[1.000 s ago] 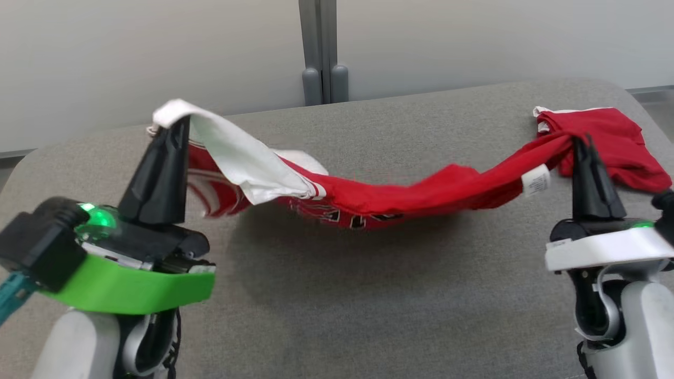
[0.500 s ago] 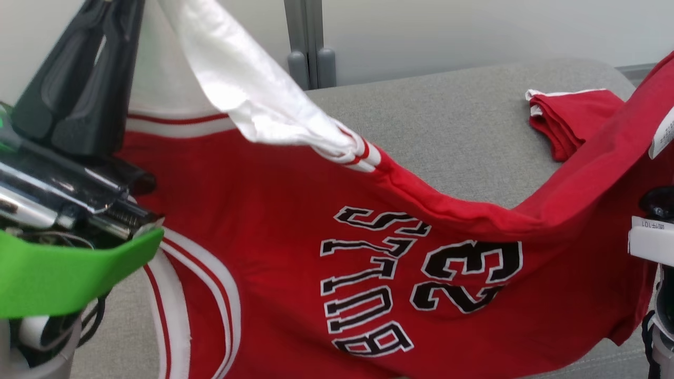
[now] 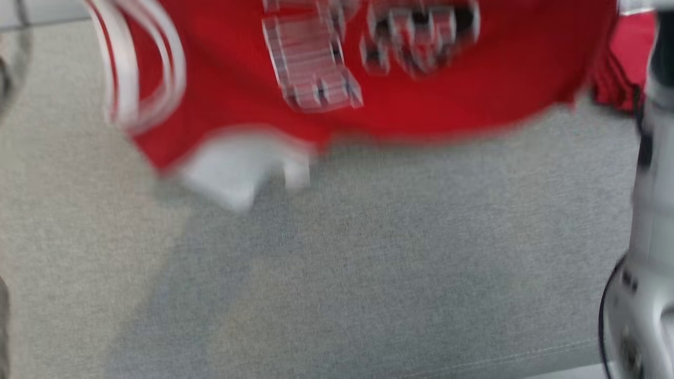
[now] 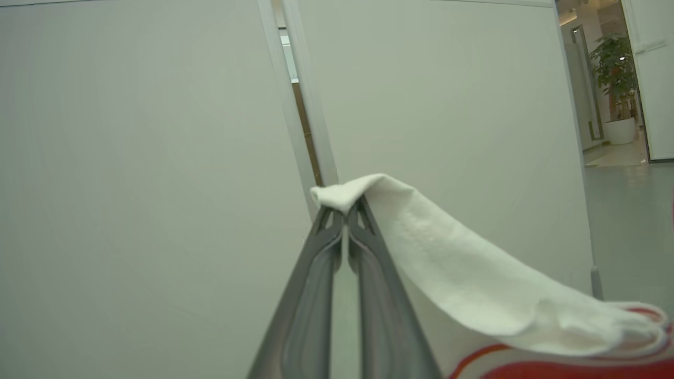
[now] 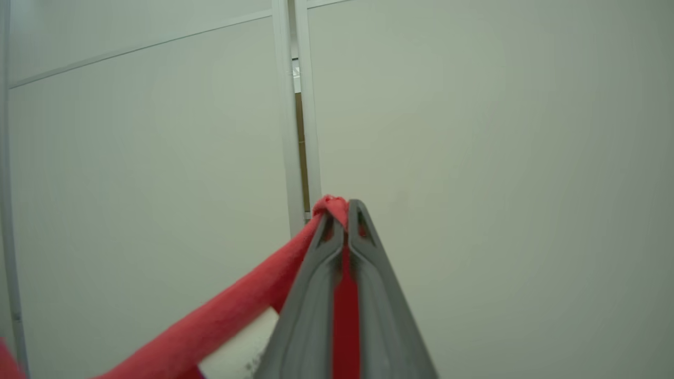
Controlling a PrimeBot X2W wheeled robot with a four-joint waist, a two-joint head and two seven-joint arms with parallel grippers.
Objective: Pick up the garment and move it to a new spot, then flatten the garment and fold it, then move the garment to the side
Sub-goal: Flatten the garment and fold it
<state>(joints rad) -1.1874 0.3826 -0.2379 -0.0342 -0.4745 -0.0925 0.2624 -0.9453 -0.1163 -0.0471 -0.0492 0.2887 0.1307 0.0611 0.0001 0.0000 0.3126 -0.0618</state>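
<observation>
Pick-up-and-move step here: the garment (image 3: 421,100) hangs in the air over the far side of the counter (image 3: 368,273), strung between both arms. Left end effector (image 4: 345,213) is pinched tight on a white corner, right end effector (image 5: 345,210) clamped on a bunched red edge. Next I reckon I need to carry it to the new spot and lower it evenly so it lands flat. Block lettering on the front is too motion-smeared to read.
</observation>
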